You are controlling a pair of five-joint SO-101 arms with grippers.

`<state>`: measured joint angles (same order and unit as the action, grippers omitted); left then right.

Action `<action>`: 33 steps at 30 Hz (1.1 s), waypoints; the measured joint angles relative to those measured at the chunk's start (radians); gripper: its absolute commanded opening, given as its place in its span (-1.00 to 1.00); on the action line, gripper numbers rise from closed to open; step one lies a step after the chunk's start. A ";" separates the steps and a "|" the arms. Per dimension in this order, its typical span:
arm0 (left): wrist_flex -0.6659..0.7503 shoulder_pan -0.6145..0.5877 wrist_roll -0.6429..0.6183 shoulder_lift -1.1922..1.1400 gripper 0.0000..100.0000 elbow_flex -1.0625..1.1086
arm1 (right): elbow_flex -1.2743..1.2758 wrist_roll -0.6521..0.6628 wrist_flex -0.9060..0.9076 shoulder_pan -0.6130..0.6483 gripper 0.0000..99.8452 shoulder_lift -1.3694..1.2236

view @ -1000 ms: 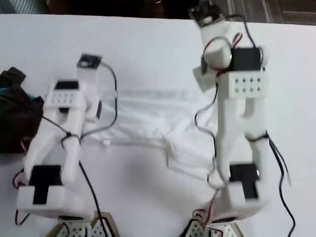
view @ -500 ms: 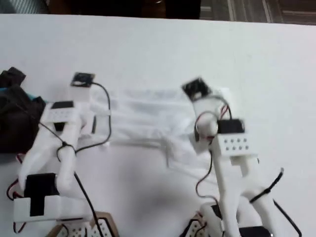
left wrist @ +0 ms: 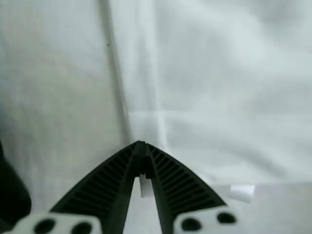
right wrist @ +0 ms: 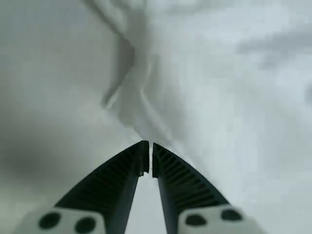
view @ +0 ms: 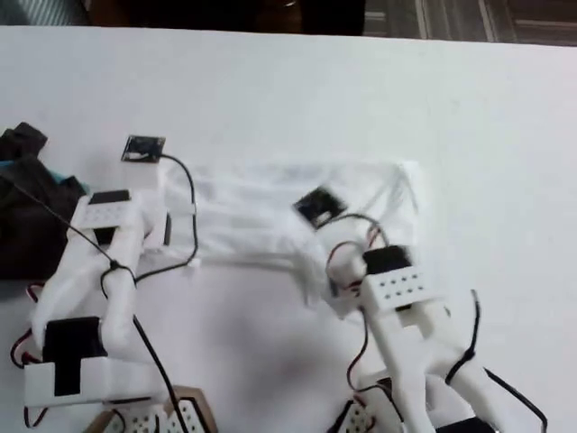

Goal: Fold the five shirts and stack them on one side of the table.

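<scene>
Task object: the white shirt point(view: 261, 203) lies spread flat across the middle of the white table point(view: 270, 81), its long side running from one arm to the other.

Left gripper point(left wrist: 140, 146): jaws together at the shirt's left edge, a sliver of white cloth showing between them. This is judged to be a pinch on the hem, which would anchor that end.

Right gripper point(right wrist: 147, 146): jaws drawn together to a thin slit over the shirt's near right part. A raised crease point(right wrist: 129, 63) runs up to the tips, but whether cloth is caught between them cannot be told.

Why held so: with one arm at each end, the cloth can be kept taut while a fold is made. The step in hand is judged to be an early fold of this shirt.

Tag point(left wrist: 241, 192): a small white tab sits just beside the left gripper, at the cloth's border.

Dark garments point(view: 27, 216): heaped at the table's left edge, next to the left arm. Whether they are folded cannot be told.

Edges: the shirt's far edge is straight. Its near edge is rumpled where the right arm stands over it.

Open room: bare table lies beyond the shirt and to its right, giving space to swing a fold. The left side is crowded by the heap.

Hazard: the left arm's black cable point(view: 189, 203) loops over the shirt's left end and could snag.
</scene>
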<state>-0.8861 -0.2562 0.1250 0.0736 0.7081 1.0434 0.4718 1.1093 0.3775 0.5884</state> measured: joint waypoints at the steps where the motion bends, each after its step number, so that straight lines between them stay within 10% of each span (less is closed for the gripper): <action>1: 0.000 0.000 0.000 0.000 -0.94 0.000 | 0.014 0.020 -0.014 0.018 -0.95 0.000; 33: 0.000 0.044 0.000 0.000 -0.94 0.003 | 0.133 0.066 -0.172 -0.032 -0.83 0.000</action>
<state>-0.8861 -0.2117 0.1250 0.0736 0.7112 1.1769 0.5378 0.9375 0.3452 0.5884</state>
